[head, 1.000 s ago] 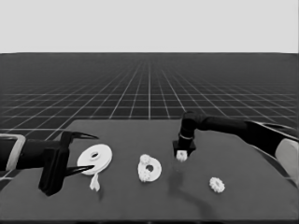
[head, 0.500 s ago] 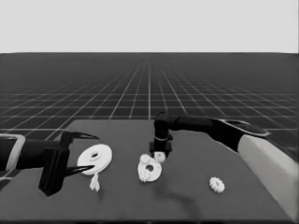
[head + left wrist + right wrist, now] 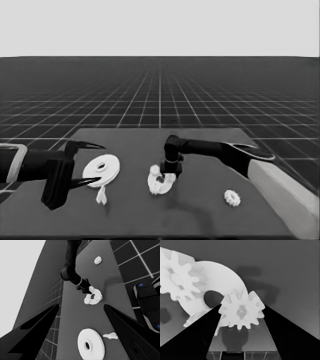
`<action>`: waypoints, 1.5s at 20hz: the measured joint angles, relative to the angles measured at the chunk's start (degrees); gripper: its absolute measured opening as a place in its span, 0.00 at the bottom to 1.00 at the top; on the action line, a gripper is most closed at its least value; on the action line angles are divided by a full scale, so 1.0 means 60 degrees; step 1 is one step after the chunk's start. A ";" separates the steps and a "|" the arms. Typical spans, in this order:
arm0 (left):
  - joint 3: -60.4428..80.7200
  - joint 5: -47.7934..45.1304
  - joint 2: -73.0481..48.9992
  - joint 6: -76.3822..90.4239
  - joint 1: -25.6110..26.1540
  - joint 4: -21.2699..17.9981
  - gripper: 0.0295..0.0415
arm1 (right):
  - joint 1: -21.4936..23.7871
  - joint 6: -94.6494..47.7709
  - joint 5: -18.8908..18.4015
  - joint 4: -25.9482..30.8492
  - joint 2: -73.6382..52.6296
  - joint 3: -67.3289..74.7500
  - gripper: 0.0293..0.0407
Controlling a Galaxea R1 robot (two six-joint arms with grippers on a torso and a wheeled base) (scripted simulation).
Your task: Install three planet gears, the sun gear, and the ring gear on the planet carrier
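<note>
Table (image 3: 200, 215): 2 round parts, gear (image 3: 231, 198), thin piece (image 3: 102, 195).

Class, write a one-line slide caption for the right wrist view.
Right gripper holds a gear over the smaller round part.

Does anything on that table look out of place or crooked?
Nothing looks broken. One gear lies alone toward the table's right end, far from the smaller round part, where the right gripper holds another gear. The left gripper waits over the larger round part.
</note>
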 joint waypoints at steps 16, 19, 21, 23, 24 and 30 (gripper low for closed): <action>0.0000 0.0000 0.0000 0.0000 0.0000 0.0000 0.75 | 0.1404 0.0569 -0.0526 0.1305 -0.0272 0.0962 0.81; 0.0000 0.0000 0.0000 0.0000 0.0000 0.0000 0.75 | 0.1450 0.0574 -0.0536 0.1357 -0.0274 0.0971 0.81; 0.0000 0.0000 0.0000 0.0000 0.0000 0.0000 0.75 | 0.1405 0.1216 -0.0612 0.1273 -0.2758 0.4849 0.81; 0.0000 0.0000 0.0000 0.0000 0.0000 0.0000 0.75 | 0.1341 -0.0281 -0.0352 0.1275 -0.6769 0.6741 0.81; 0.0000 0.0000 0.0000 0.0000 0.0000 0.0000 0.75 | 0.1336 -0.1021 -0.0215 0.1310 -0.7556 0.6676 0.81; 0.0000 0.0000 0.0000 0.0000 0.0000 0.0000 0.75 | 0.1335 -0.2176 -0.0005 0.1403 -0.8417 0.6331 0.81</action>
